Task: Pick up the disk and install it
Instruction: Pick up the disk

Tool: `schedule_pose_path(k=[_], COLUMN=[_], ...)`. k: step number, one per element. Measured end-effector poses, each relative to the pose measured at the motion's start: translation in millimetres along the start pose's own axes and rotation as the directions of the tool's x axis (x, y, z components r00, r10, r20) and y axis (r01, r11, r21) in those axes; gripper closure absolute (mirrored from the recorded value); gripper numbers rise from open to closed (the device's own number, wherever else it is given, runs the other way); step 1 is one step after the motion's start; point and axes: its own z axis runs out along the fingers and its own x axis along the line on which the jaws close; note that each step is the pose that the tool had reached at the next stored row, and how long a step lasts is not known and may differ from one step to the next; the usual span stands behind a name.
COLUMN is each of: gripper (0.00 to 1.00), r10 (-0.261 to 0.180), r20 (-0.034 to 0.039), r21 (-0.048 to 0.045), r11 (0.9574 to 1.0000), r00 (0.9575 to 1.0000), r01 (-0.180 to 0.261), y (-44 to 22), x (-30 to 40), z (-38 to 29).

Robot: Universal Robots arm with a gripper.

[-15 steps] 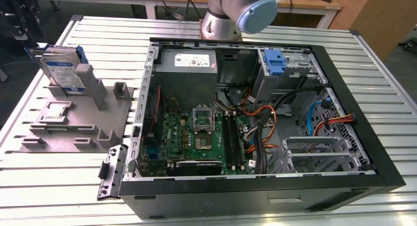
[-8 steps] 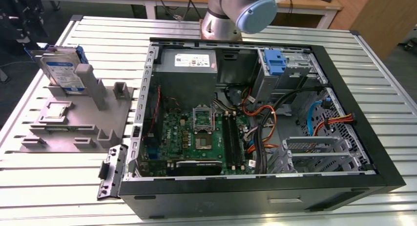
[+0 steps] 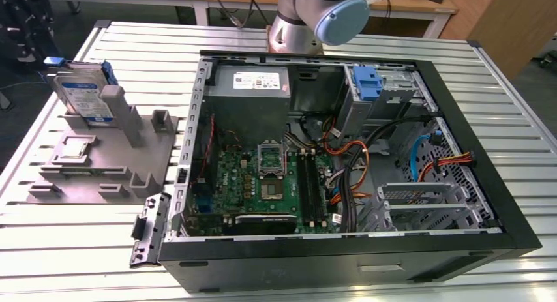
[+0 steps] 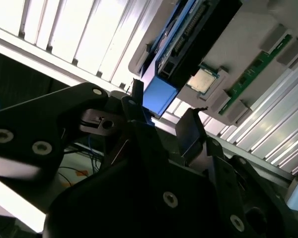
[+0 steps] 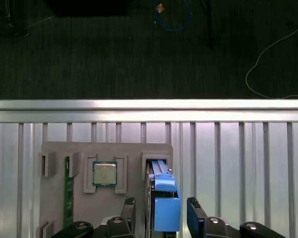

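Note:
The disk (image 3: 85, 93) stands on edge in a slot of the grey fixture (image 3: 104, 165) on the slatted table, on the exterior view's left of the open computer case (image 3: 348, 152). It is silver-grey with a white-and-blue label and a blue bracket. In the first wrist view I look down on the disk (image 5: 159, 178) edge-on, its blue bracket tab uppermost. My gripper (image 5: 162, 213) is open above it, one dark finger (image 5: 196, 215) on each side of the tab, with gaps. The second wrist view shows the gripper (image 4: 164, 116) just short of the disk (image 4: 188, 39).
On the fixture, a processor chip (image 5: 104, 173) and a green memory stick (image 5: 68, 191) lie beside the disk. Inside the case are a grey power-supply box (image 3: 252, 83), an upright blue carrier (image 3: 370, 87), the motherboard (image 3: 270, 178) and loose cables. The table edge (image 5: 149, 105) borders dark floor.

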Motion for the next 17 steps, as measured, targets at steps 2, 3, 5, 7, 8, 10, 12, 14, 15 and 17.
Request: schedule_pose_path(k=[2, 3, 5, 7, 8, 10, 12, 14, 15, 17], gripper=[0.47, 0.47, 0.47, 0.47, 0.47, 0.47, 0.47, 0.47, 0.47, 0.47], r10=[0.013, 0.025, 0.047, 0.050, 0.050, 0.050, 0.050, 0.050, 0.050, 0.050], r20=[0.0000, 0.0003, 0.0007, 0.0008, 0.0008, 0.0010, 0.0009, 0.0009, 0.0009, 0.0009], r21=[0.0002, 0.0009, 0.0021, 0.0031, 0.0033, 0.0040, 0.0039, 0.0039, 0.0040, 0.0043], r11=[0.9999, 0.9997, 0.9989, 0.9987, 0.9987, 0.9987, 0.9987, 0.9987, 0.9987, 0.9987], r00=[0.9999, 0.9997, 0.9989, 0.9987, 0.9987, 0.9988, 0.9988, 0.9988, 0.9988, 0.9988], r01=[-0.013, -0.025, -0.047, -0.050, -0.050, -0.050, -0.050, -0.050, -0.050, -0.050], y=[0.0, -0.1, -0.2, -1.2, -1.8, -2.1, -2.2, -2.3, -2.3, -2.4], x=[0.0, 0.0, 0.0, -0.1, 0.0, 0.1, 0.1, 0.2, 0.2, 0.2], z=[2.4, 3.6, 5.6, 8.0, 9.1, 11.9, 15.3, 19.2, 21.0, 24.5])
